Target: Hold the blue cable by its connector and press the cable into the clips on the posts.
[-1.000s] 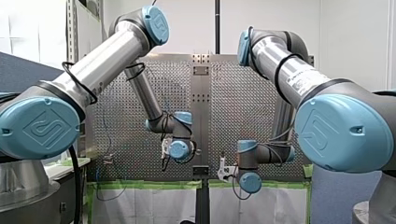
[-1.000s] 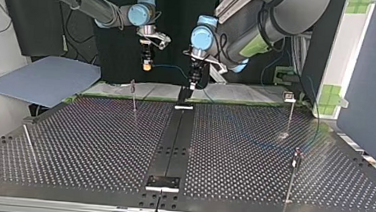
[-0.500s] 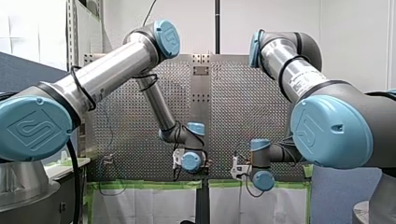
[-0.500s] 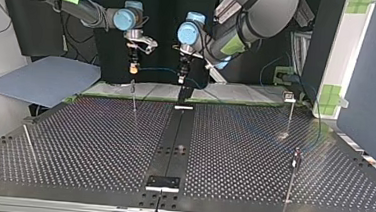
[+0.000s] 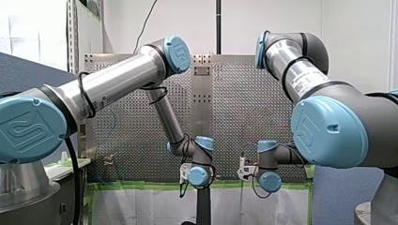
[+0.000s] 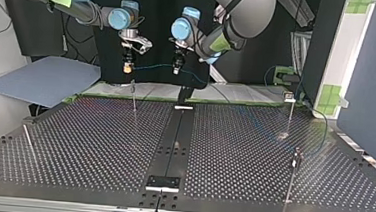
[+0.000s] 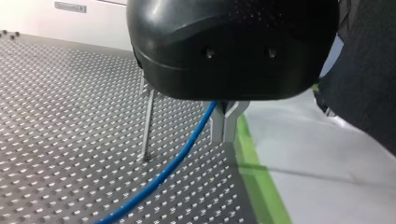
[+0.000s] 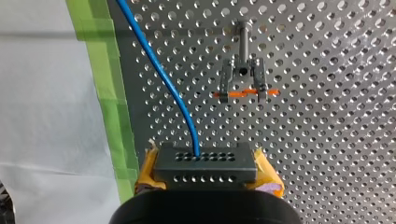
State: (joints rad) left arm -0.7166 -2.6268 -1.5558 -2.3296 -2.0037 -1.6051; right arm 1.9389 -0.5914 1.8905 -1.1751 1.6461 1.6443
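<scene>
In the right wrist view my right gripper (image 8: 206, 174) is shut on the black connector (image 8: 205, 158), yellow pads on either side. The blue cable (image 8: 170, 88) leaves the connector and runs ahead, beside a post clip (image 8: 243, 79) with an orange part. In the left wrist view my left gripper (image 7: 224, 133) is shut on the blue cable (image 7: 187, 149), metal fingers pinching it. In the top view my right gripper (image 6: 125, 62) and my left gripper (image 6: 177, 66) hang above the table's far edge. The cable (image 6: 153, 66) is stretched between them, above a clip post (image 6: 133, 93).
More clip posts stand at the top view's right (image 6: 290, 105) and nearer (image 6: 296, 161). A thin rod (image 6: 29, 142) leans at that view's left. A black rail (image 6: 173, 145) runs down the perforated table's middle. Green tape (image 8: 100, 93) marks the table edge.
Both arms have moved toward the top view's left, carrying the connector and cable along. The stretch of cable between them now hangs above the left clip post.
</scene>
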